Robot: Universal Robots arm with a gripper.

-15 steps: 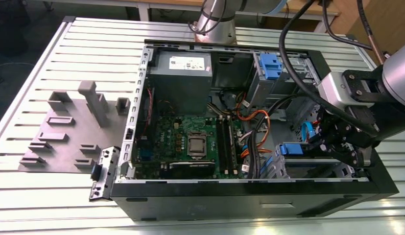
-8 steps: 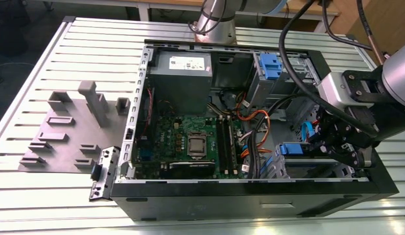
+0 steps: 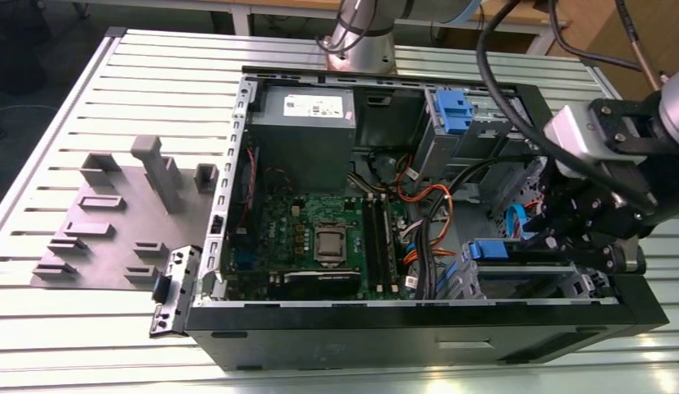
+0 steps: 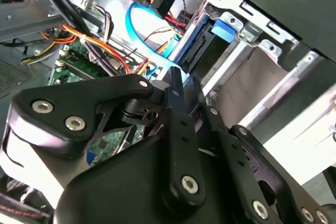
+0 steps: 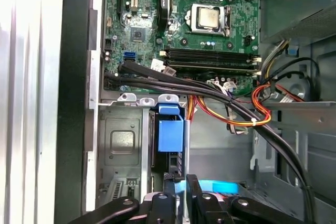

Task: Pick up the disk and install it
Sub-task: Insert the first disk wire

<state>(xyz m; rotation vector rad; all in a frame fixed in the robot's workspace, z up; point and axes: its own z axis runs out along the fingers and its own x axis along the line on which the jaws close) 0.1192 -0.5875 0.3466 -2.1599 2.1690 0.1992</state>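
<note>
**Fig.** Open computer case (image 3: 427, 332) lying on its side on the slatted counter (image 3: 76, 328), so that its bays face upward and can be reached from above.

The disk (image 3: 489, 249) sits in the drive cage (image 3: 525, 283) at the near corner on the exterior view's right. Only its blue handle stands proud of the metal frame (the first wrist view shows it, (image 5: 170, 132), lined up with the slot, body sunk in). This suggests the drive is already seated rather than carried.

The claw (image 3: 558, 238) hangs just beside that handle and slightly above the cage. In both wrist views its fingers (image 5: 193, 195) are drawn close together with nothing between them, and they appear clear of the handle.

The black and orange cables (image 5: 220, 95) arch over the circuit board (image 3: 317, 238) towards the cage, presumably left slack for connection.

A second blue carrier (image 3: 454, 111) occupies the far bay, next to the grey power box (image 3: 306, 123). A grey holder plate (image 3: 109, 222) lies well apart on the exterior view's left.
</note>
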